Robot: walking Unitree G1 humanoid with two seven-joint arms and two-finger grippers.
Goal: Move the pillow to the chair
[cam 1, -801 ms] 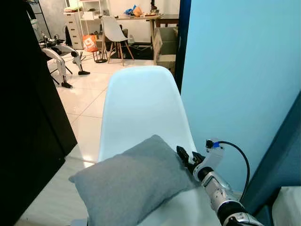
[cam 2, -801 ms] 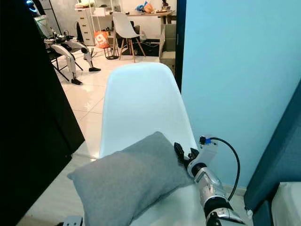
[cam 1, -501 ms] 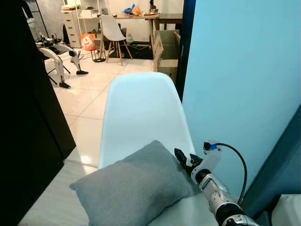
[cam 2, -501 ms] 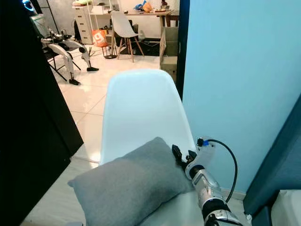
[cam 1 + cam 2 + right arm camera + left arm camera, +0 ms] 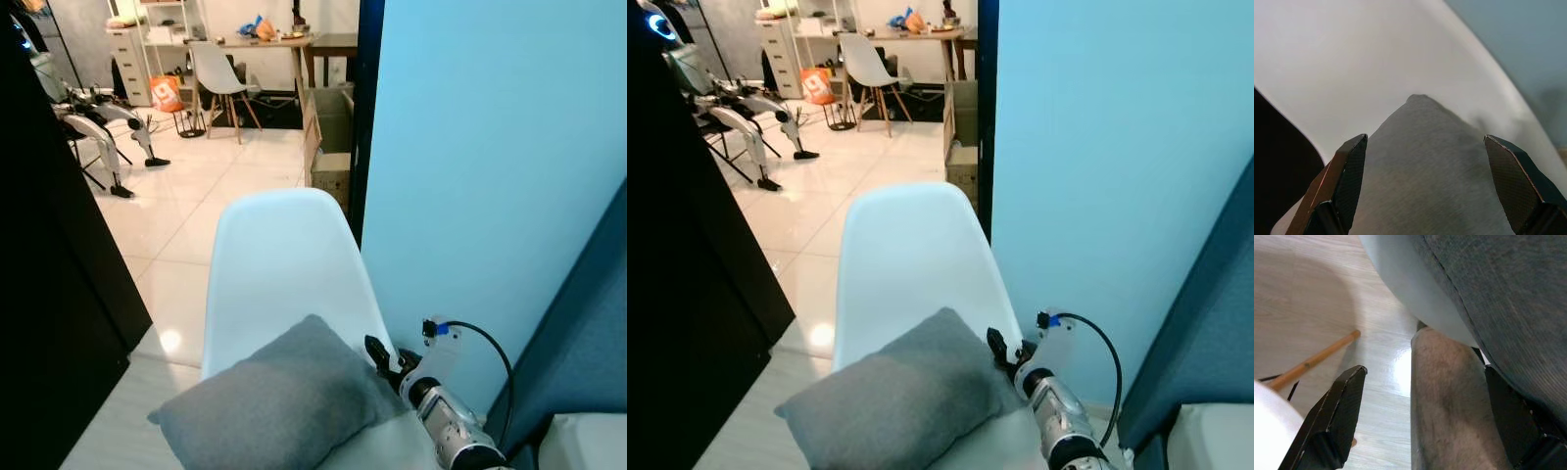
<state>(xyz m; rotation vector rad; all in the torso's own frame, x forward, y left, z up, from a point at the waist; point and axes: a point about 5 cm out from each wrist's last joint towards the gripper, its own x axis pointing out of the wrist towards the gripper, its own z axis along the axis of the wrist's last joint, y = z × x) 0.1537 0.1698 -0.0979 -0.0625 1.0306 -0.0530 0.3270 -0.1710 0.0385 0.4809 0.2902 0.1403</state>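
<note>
Pale blue wall [image 5: 500,166] on the robot's right, dark panel [image 5: 49,294] on its left, glossy white tile floor [image 5: 186,206] running back between them. White shell chair [image 5: 279,264] directly ahead, backrest upright, seat toward the robot. Grey pillow [image 5: 269,406] lies on the seat, spread across it from the left edge to the right, its far corner peaked up against the lower part of the backrest. Right gripper [image 5: 384,358] reaches in at the right edge of the seat, at the pillow's right end; in the right wrist view its two black fingers [image 5: 1339,188] stand wide apart with the pillow's peaked corner [image 5: 1420,147] between them and the white backrest beyond, neither finger seen pressing the fabric. Black cable [image 5: 480,343] loops up from that wrist, which carries a small blue fitting. Left gripper [image 5: 1415,431], seen in the left wrist view, sits low beside the chair: fingers spread, the edge of the white seat and the grey pillow lying over it at upper right, a grey-brown padded shape [image 5: 1444,406] between the fingers, a wooden chair leg [image 5: 1312,361] over pale wood-look floor. At the back of the room: a second white chair [image 5: 217,73] at a wooden desk [image 5: 265,41] with coloured items on top, an orange bag [image 5: 165,93] on the floor nearby, a white legged machine [image 5: 93,122] standing at far left.
</note>
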